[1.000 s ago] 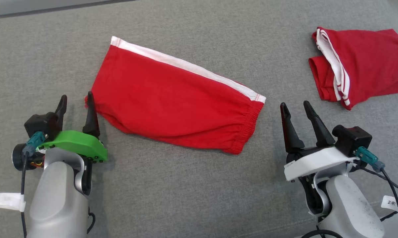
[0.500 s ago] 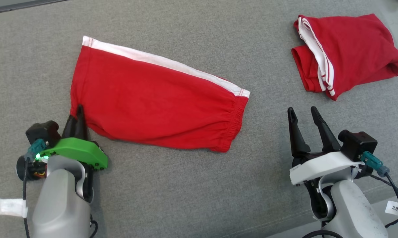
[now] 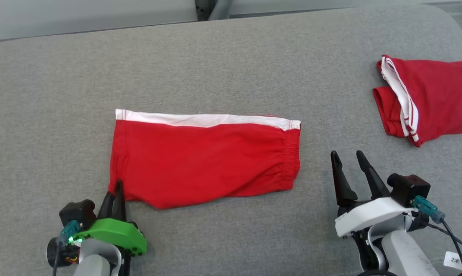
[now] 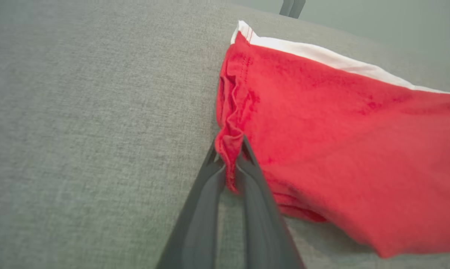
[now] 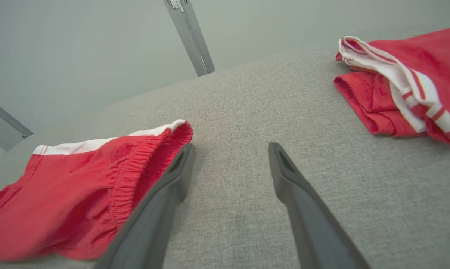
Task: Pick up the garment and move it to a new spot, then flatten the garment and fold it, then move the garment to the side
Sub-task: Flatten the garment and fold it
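The garment [image 3: 204,157] is a pair of red shorts with a white side stripe, folded in half and lying flat on the grey cushion; it also appears in the wrist views [image 4: 340,130] [image 5: 79,194]. My left gripper [image 3: 115,191] is shut on the garment's near left hem corner, with bunched red cloth pinched between its fingers [image 4: 230,149]. My right gripper [image 3: 347,163] stands open just right of the elastic waistband, touching nothing, and its fingertips [image 5: 230,153] hover over bare cushion.
A second red garment [image 3: 426,99] with white striped trim lies folded at the far right [image 5: 404,86]. The grey cushion [image 3: 231,57] ends at a rear edge, with a metal post [image 3: 211,7] behind it.
My left gripper went from open to shut on the hem corner and pulled it toward me, so the garment now lies square. The head camera has shifted too. The right gripper stays open.
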You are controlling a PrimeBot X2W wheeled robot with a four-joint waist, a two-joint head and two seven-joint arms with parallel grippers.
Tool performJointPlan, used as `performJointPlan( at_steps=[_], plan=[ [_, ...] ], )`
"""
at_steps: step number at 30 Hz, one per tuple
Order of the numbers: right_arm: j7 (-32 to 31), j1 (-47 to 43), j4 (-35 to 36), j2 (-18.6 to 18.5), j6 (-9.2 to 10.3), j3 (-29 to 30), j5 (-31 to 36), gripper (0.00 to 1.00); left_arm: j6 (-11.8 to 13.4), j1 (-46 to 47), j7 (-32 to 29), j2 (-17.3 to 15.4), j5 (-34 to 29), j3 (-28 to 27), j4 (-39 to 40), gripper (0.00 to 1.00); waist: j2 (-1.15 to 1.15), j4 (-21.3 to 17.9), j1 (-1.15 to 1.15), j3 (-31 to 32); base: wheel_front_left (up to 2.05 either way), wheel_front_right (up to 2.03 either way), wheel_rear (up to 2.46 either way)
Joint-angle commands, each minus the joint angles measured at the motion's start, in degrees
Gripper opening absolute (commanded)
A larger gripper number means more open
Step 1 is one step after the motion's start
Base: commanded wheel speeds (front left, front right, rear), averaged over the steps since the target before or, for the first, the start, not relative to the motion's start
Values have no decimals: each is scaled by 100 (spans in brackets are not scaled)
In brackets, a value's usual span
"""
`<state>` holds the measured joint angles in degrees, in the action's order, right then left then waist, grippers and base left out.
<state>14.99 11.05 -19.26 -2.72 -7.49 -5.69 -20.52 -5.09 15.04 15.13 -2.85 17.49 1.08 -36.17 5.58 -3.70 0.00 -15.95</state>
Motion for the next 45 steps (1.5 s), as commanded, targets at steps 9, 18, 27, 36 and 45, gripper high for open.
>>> performJointPlan(
  at_steps=[9, 18, 27, 36, 45],
  plan=[
    [10, 73, -121, -27, 2, -299, -32, 100, 394, -477, -4, -14, 0, 466, 554, 100, 0, 590, 0, 216, 0, 0, 0],
    [11, 457, -860, -28, 2, -239, -7, 100, 401, -671, -3, -13, -190, 558, 889, 100, 0, 1174, 0, 139, 0, 0, 0],
    [4, 575, -1909, -22, 2, -74, -150, 100, 360, -794, -3, -12, -342, 388, 971, 100, 0, 1369, 0, 98, 0, 0, 0],
    [-10, 726, -2140, -11, 1, -488, -1167, 0, 342, -817, -3, -14, -208, 391, 1063, 100, 0, 1364, 0, 56, 0, 0, 0],
    [6, 826, -1681, -233, 4, -46, -1425, 0, 357, -1000, -3, -14, -85, 499, 1055, 100, 0, 1072, 0, 214, 0, 0, 0]
  ],
)
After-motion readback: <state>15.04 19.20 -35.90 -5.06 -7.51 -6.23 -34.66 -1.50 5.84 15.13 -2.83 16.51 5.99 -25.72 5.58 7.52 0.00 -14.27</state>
